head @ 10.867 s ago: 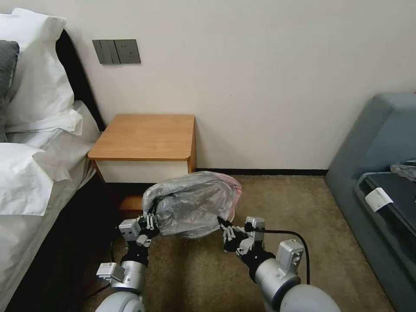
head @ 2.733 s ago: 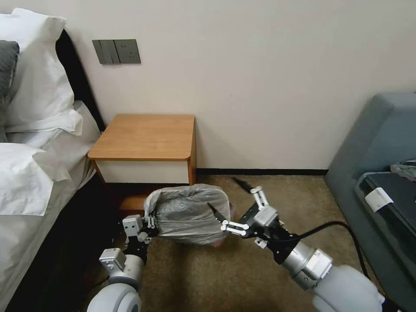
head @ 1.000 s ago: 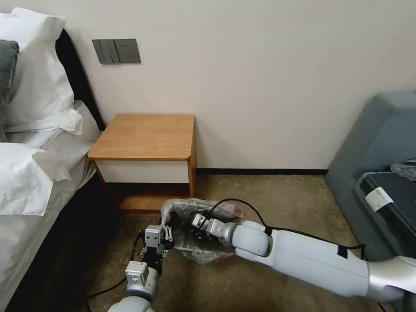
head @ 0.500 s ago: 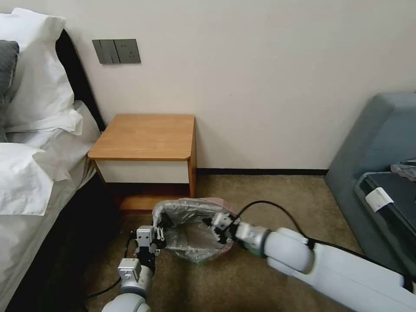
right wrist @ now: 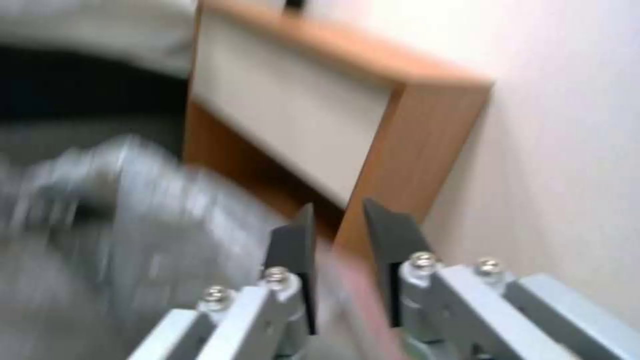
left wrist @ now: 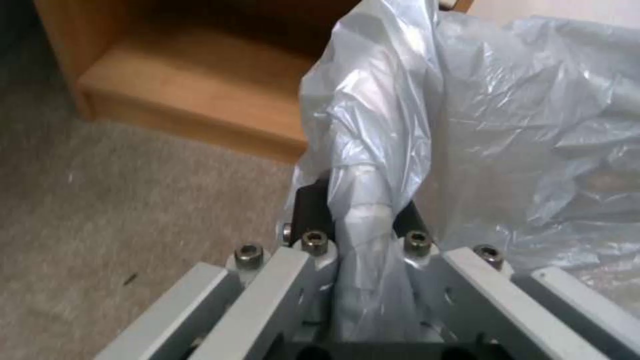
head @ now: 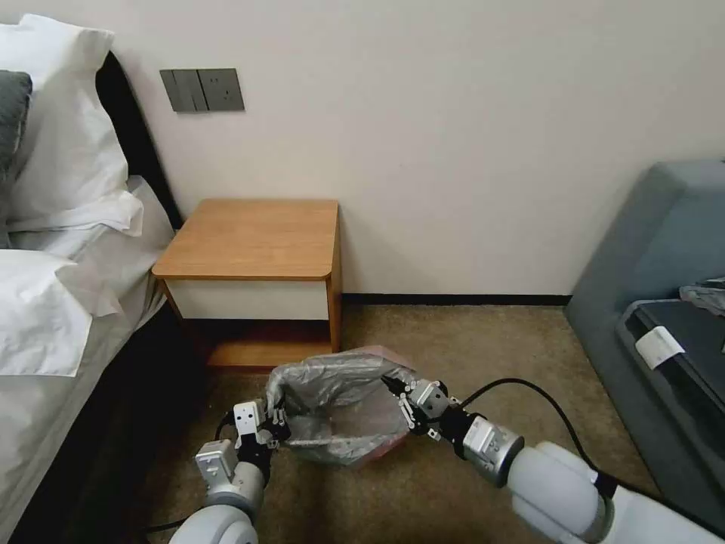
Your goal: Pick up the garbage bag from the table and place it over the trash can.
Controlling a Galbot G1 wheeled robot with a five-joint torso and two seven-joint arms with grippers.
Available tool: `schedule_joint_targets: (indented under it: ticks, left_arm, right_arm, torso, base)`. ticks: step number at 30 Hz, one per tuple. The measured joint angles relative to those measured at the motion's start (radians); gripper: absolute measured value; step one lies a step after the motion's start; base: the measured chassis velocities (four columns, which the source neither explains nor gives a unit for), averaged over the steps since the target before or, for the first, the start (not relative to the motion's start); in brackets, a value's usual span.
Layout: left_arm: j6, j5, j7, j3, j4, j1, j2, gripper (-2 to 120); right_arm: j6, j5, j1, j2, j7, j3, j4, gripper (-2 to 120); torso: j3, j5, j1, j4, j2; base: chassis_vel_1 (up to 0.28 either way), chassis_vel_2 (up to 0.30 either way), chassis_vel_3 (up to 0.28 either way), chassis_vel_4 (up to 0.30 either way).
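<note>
Crinkled translucent grey garbage bag; pinkish-red edge

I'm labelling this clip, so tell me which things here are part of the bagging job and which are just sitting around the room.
Part of the job:
garbage bag, draped over the bin on the floor
left gripper, clamped on the bag's edge
right gripper, at the bag's other edge
table

Just lying about:
pillows
wall sockets
grey sofa

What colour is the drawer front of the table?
White, between the orange-brown top and sides of the table. The head view shows the drawer front best.
</note>
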Motion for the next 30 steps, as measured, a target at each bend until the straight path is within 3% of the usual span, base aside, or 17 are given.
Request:
schedule_joint_targets:
  ticks: [2, 4, 6, 10, 16, 21, 23, 30]
  left_arm:
    - [0.024, -0.005, 0.019, 0.000, 0.002, -0.005, 0.003, 3]
    - [0.040, -0.011, 0.031, 0.001, 0.003, -0.005, 0.005, 3]
    - [0.079, -0.029, 0.061, 0.004, 0.007, -0.003, 0.011, 3]
    - [0.102, -0.035, 0.071, 0.005, 0.014, -0.004, 0.013, 3]
    - [0.117, -0.034, 0.088, 0.005, 0.042, -0.002, 0.017, 3]
    - [0.114, -0.033, 0.091, 0.007, 0.052, -0.003, 0.020, 6]
    - [0.111, -0.034, 0.096, 0.007, 0.060, -0.005, 0.020, 24]
    - [0.107, -0.027, 0.101, 0.006, 0.058, -0.004, 0.023, 49]
  right_arm:
    - [0.033, -0.038, -0.049, 0.081, -0.007, 0.063, 0.000, 30]
    - [0.043, -0.053, -0.073, 0.115, -0.010, 0.087, 0.000, 33]
    - [0.066, -0.078, -0.130, 0.174, -0.016, 0.133, -0.001, 46]
    - [0.093, -0.100, -0.171, 0.206, -0.022, 0.165, -0.010, 54]
    - [0.166, -0.154, -0.255, 0.282, -0.043, 0.229, -0.040, 82]
    - [0.182, -0.170, -0.275, 0.304, -0.049, 0.240, -0.049, 96]
    - [0.186, -0.177, -0.280, 0.315, -0.056, 0.240, -0.058, 100]
    - [0.187, -0.179, -0.274, 0.318, -0.063, 0.231, -0.071, 100]
  torso:
    - [0.000, 0.0000, 0.000, -0.0004, 0.000]
    - [0.000, 0.0001, 0.000, -0.0005, 0.000]
    - [0.000, -0.0002, 0.000, -0.0005, 0.000]
    - [0.000, -0.0001, 0.000, -0.0005, 0.000]
    - [0.000, 0.0000, 0.000, -0.0006, 0.000]
    - [0.000, 0.0002, 0.000, -0.0005, 0.000]
    - [0.000, 0.0002, 0.000, -0.0004, 0.000]
    - [0.000, 0.0000, 0.000, -0.0004, 0.000]
  base:
    - [0.000, 0.000, 0.000, 0.000]
    - [0.000, 0.000, 0.000, 0.000]
    - [0.000, 0.000, 0.000, 0.000]
    - [0.000, 0.000, 0.000, 0.000]
    - [0.000, 0.000, 0.000, 0.000]
    - [0.000, 0.000, 0.000, 0.000]
    - [0.000, 0.000, 0.000, 0.000]
    - [0.000, 0.000, 0.000, 0.000]
